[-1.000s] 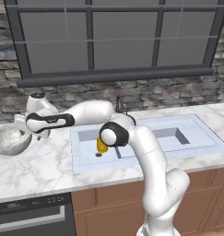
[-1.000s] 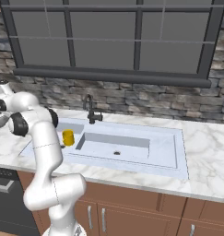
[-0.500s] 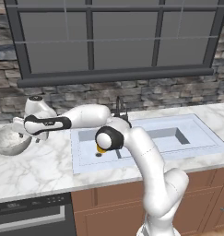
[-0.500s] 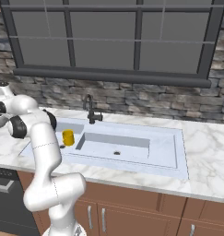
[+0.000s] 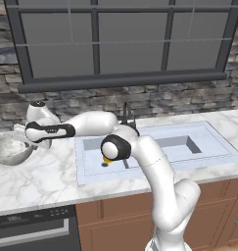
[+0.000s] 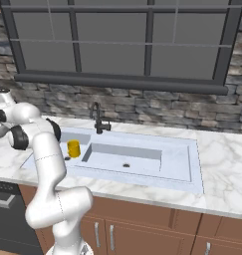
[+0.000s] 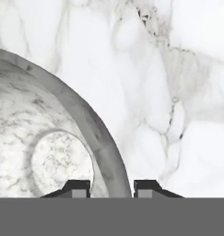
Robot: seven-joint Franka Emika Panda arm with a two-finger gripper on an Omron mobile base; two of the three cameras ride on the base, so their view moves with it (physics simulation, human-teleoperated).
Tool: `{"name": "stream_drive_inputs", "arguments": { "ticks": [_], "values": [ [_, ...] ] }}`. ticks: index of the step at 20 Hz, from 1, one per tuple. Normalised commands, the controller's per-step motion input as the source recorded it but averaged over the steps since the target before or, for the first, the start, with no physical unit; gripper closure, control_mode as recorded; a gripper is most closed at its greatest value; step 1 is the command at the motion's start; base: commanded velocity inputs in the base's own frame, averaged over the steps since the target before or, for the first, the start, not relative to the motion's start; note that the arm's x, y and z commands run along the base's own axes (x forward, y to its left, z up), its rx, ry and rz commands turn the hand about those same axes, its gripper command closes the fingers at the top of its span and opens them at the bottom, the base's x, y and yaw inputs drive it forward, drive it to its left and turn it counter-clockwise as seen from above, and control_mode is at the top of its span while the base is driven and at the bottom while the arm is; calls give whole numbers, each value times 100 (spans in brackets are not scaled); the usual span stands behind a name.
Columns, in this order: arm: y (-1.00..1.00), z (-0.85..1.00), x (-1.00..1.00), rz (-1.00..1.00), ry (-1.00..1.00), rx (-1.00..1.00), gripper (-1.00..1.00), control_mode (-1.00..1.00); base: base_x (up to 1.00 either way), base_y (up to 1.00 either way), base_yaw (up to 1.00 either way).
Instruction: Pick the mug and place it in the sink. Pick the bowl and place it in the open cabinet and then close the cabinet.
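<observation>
The jaws pinch the bowl (image 7: 53,152) rim on the table (image 7: 178,92); such a thin edge grip could slip when lifted.

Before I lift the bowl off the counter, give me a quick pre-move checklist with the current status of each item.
1. Mug already in the sink: ok.
2. Gripper at the bowl: ok, its fingertips straddle the rim, one inside, one outside.
3. Grip firm on the rim: cannot tell, the contact is hidden at the hand view's bottom edge.
4. Bowl upright on the counter: ok.
5. Cabinet open and reachable: cannot tell.
</observation>
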Motion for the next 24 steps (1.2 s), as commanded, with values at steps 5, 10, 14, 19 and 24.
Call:
{"name": "stream_drive_inputs", "arguments": {
  "ticks": [5,10,14,19,24],
  "values": [
    [-10,1,-7,0,0,0,100,-100,0,0,0],
    [-64,36,-55,-5,-5,-5,100,-100,0,0,0],
    [-92,63,-84,-4,-12,-4,100,-100,0,0,0],
    [-100,71,-100,-9,-9,16,100,-100,0,0,0],
    [-100,48,-98,-12,-1,16,100,-100,0,0,0]
  ]
}}
